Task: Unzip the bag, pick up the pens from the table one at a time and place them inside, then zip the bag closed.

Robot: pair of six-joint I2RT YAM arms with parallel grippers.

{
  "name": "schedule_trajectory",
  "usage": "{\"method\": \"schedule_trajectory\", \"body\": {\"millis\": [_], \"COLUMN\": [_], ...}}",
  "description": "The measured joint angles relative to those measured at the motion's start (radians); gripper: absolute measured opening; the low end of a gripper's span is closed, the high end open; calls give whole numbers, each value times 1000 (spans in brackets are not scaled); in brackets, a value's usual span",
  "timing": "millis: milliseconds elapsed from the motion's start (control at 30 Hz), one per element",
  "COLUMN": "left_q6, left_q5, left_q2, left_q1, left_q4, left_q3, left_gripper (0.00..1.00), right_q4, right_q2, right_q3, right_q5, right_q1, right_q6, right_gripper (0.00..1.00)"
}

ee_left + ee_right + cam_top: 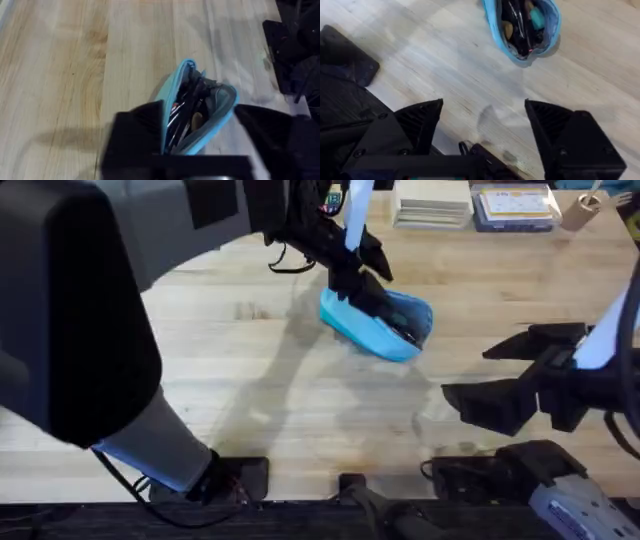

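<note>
We see the light wood worktop (pixel 250 370) spread wide under both arms. The light blue bag (pixel 375 328) lies on it a little beyond the middle, its zipper undone and its mouth gaping. The left gripper (pixel 365 285) is down at the bag; in the left wrist view one black finger (pixel 135 132) sits against the outside of the bag's near wall and the other stands apart on the far side, so it is not gripping the fabric. The right gripper (pixel 495 375) hovers over bare worktop near the right edge, well apart from the bag, jaws spread wide and empty. Inside the bag we make out the black pens (pixel 182 112), bundled together lengthwise.
</note>
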Motion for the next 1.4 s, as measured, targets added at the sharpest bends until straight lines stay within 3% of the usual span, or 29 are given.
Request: {"method": "schedule_trajectory", "body": {"millis": [33,100,467,567,833,933,1233,1400], "left_q6": [-1,-2,-4,-37,-134,-144,-158,-160], "left_q5": [0,1,7,21,25,-30,-311,-400], "left_q2": [0,0,0,0,0,0,1,0], "left_q1": [0,0,0,0,16,26,28,28], "left_q4": [-1,-2,-2,-3,-41,-117,-396,-440], "left_q3": [0,0,0,9,169,237,385,399], "left_gripper": [927,987,994,995,995,995,995,995], "right_q4": [0,0,0,0,0,0,0,0], "right_q2": [0,0,0,0,0,0,0,0], "right_q3": [0,0,0,0,0,0,0,0], "right_q5": [0,0,0,0,0,0,0,1], "right_q1": [0,0,0,0,0,0,0,0], "right_q6": [0,0,0,0,0,0,0,0], "right_gripper": [997,998,997,997,997,996,997,997]}}
